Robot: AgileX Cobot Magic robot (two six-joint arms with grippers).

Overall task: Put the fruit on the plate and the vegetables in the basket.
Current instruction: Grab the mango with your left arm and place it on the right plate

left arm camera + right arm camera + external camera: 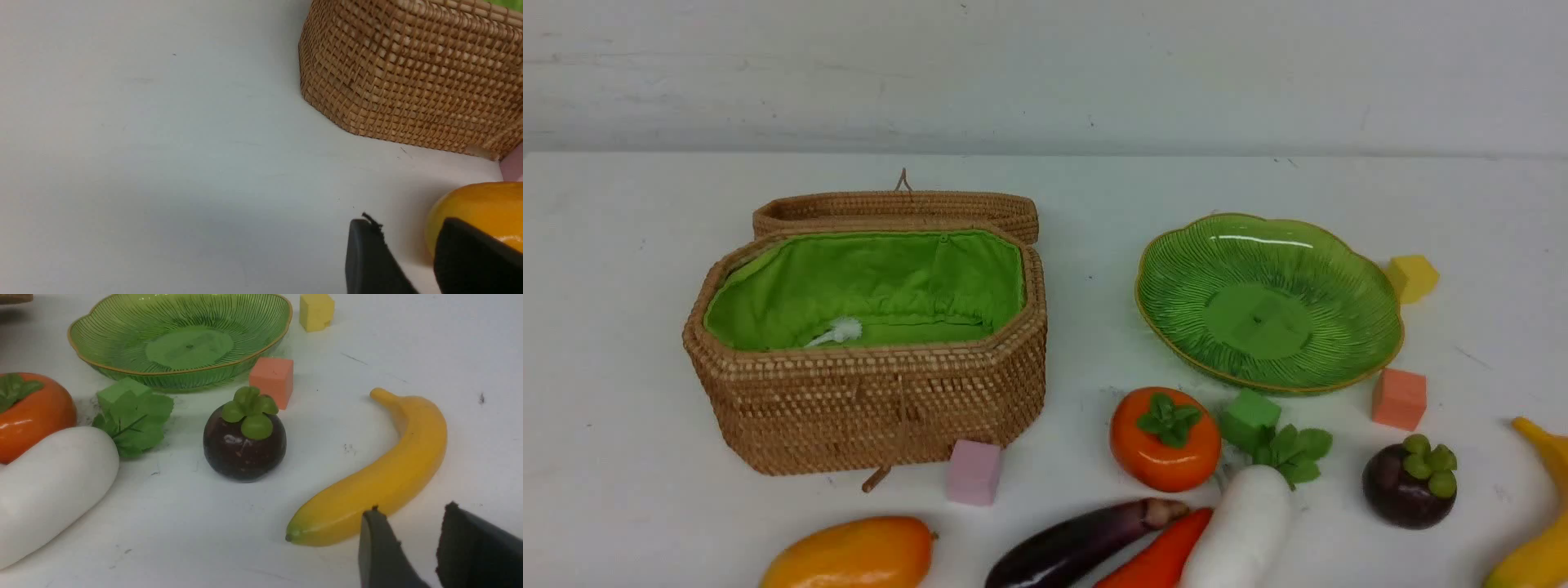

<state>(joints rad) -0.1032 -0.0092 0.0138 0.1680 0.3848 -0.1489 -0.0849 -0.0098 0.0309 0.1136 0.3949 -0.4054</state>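
Observation:
The open basket (866, 392) with green lining stands at left; the green plate (1267, 302) at right holds nothing. On the table near the front lie the mango (849, 555), persimmon (1165, 438), eggplant (1086, 541), red-orange vegetable (1164, 555), white radish (1241, 527), mangosteen (1410, 482) and banana (1539, 523). Neither gripper shows in the front view. My left gripper (402, 241) is open and empty just beside the mango (478, 204). My right gripper (410, 526) is open and empty next to the banana (388, 477).
Foam cubes lie about: pink (973, 472) in front of the basket, green (1248, 415) by the radish leaves, orange (1398, 398) and yellow (1413, 278) beside the plate. The basket lid (898, 208) lies open behind it. A wall runs along the table's far edge.

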